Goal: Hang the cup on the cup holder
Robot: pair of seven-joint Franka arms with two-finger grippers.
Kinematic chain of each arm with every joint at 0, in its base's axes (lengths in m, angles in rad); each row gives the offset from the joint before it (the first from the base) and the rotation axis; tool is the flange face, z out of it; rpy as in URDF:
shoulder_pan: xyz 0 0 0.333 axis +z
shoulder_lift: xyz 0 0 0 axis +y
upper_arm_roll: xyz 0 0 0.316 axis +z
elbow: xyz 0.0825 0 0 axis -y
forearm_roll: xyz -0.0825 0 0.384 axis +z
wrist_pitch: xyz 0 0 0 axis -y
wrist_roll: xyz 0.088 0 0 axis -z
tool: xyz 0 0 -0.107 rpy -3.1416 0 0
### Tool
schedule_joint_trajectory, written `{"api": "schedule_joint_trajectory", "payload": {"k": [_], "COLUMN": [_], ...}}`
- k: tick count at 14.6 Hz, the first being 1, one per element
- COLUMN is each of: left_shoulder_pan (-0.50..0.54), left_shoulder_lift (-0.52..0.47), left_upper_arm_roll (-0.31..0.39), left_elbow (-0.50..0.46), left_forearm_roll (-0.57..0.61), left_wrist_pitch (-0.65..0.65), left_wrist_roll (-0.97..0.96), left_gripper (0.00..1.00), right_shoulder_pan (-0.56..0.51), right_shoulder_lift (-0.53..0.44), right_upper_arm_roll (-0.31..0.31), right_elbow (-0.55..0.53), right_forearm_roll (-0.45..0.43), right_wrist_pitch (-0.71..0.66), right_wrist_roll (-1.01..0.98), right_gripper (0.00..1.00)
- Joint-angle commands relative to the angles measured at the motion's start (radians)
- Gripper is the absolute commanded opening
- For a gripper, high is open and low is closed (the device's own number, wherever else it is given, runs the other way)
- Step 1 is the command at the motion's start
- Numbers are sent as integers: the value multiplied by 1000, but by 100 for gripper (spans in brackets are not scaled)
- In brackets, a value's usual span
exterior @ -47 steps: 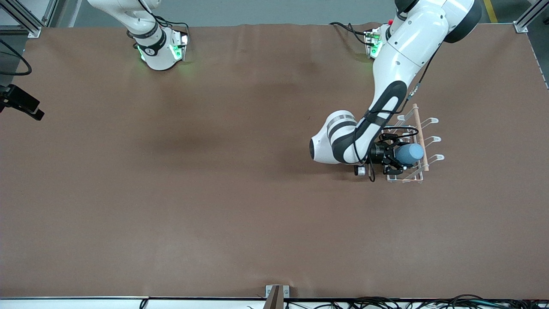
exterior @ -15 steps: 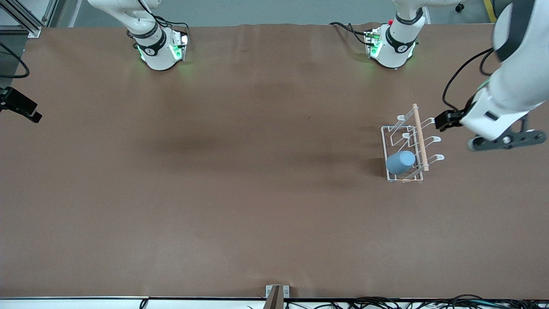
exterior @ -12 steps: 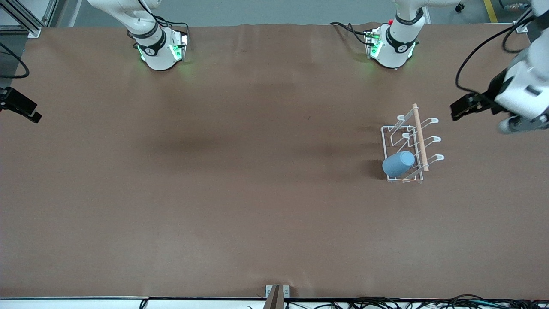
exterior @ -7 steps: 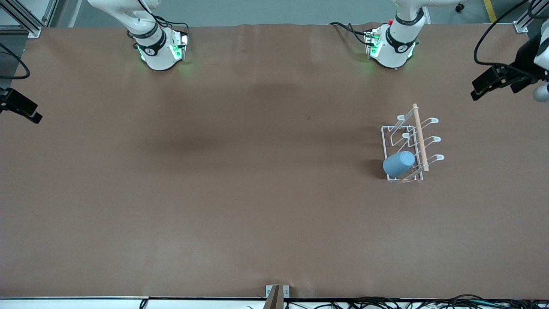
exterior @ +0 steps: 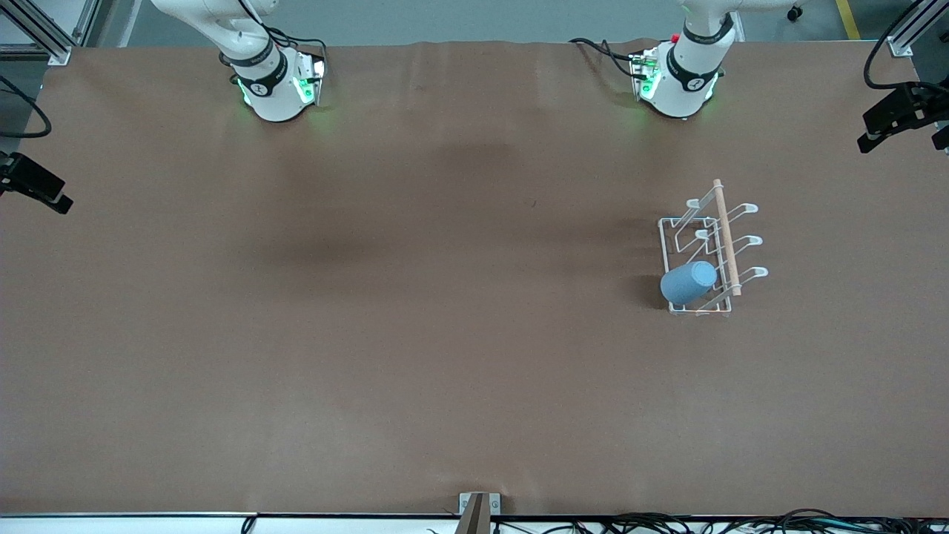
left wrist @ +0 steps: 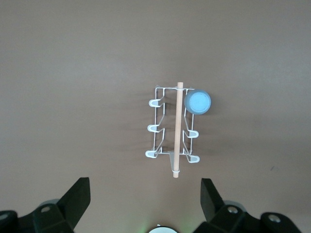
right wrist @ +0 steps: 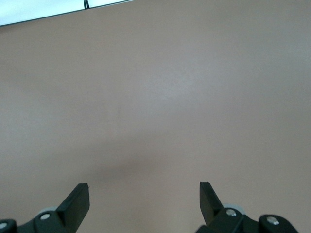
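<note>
The light-blue cup hangs mouth-down and tilted on a prong of the white wire cup holder. That prong is at the rack's end nearest the front camera, on the side toward the right arm's end. The wooden rod runs along the rack's top. In the left wrist view the cup and rack lie far below my left gripper, which is open and empty, high over the table. My right gripper is open and empty over bare table; that arm waits.
The arm bases stand at the table's edge farthest from the front camera: left, right. A black part of the left arm's hand shows at the table's left-arm end. A metal bracket and cables lie at the edge nearest the front camera.
My left gripper let go of the cup, leaving it on the prong, and drew up and away toward the left arm's end of the table. The right arm has not moved.
</note>
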Motion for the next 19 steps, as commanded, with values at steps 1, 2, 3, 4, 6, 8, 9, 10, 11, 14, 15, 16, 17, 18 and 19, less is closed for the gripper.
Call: {"api": "schedule_joint_trajectory", "payload": {"k": [1, 2, 3, 4, 6, 8, 9, 10, 11, 14, 15, 16, 17, 18, 19], "left_shoulder_pan": [-5, -5, -5, -3, 4, 6, 6, 7, 7, 7, 7, 7, 6, 7, 7], "left_shoulder_lift": [25, 31, 50, 60, 62, 64, 64, 62, 62, 62, 62, 62, 62, 61, 61], "left_upper_arm_roll": [2, 1, -2, -8, -39, -50, -56, -56, -54, -51, -50, -50, -50, -50, -48], "left_elbow": [32, 33, 38, 50, 46, 41, 39, 39, 38, 18, 16, 16, 16, 15, 16], "left_forearm_roll": [-8, -9, -14, -6, -6, -3, -3, -8, -15, -51, -51, -51, -51, -51, -51], "left_wrist_pitch": [4, 6, 6, 4, 6, 7, 7, 7, 13, 40, 40, 40, 40, 40, 40], "left_wrist_roll": [-43, -49, -55, -87, -147, -158, -156, -137, -121, -78, -78, -78, -78, -78, -78], "left_gripper": [100, 100, 100, 100, 100, 100, 100, 100, 100, 100, 100, 100, 100, 100, 100], "right_shoulder_pan": [-17, -15, -17, -17, -17, -21, -24, -24, -24, -24, -24, -24, -24, -24, -24], "right_shoulder_lift": [5, 5, 5, 5, 5, 6, 6, 6, 6, 6, 6, 6, 6, 6, 6], "right_upper_arm_roll": [8, 8, 8, 8, 6, 8, 8, 8, 8, 8, 8, 8, 8, 8, 8], "right_elbow": [10, 10, 10, 10, 10, 10, 11, 11, 10, 10, 10, 11, 11, 10, 10], "right_forearm_roll": [6, 7, 7, 7, 7, 7, 9, 9, 9, 10, 10, 10, 10, 10, 10], "right_wrist_pitch": [-1, -1, -1, -1, -1, -1, -1, -1, -1, -1, -1, -1, -1, -1, -1], "right_wrist_roll": [0, 0, 0, 0, 0, 0, 0, 0, 0, 0, 0, 0, 0, 0, 0], "right_gripper": [100, 100, 100, 100, 100, 100, 100, 100, 100, 100, 100, 100, 100, 100, 100]}}
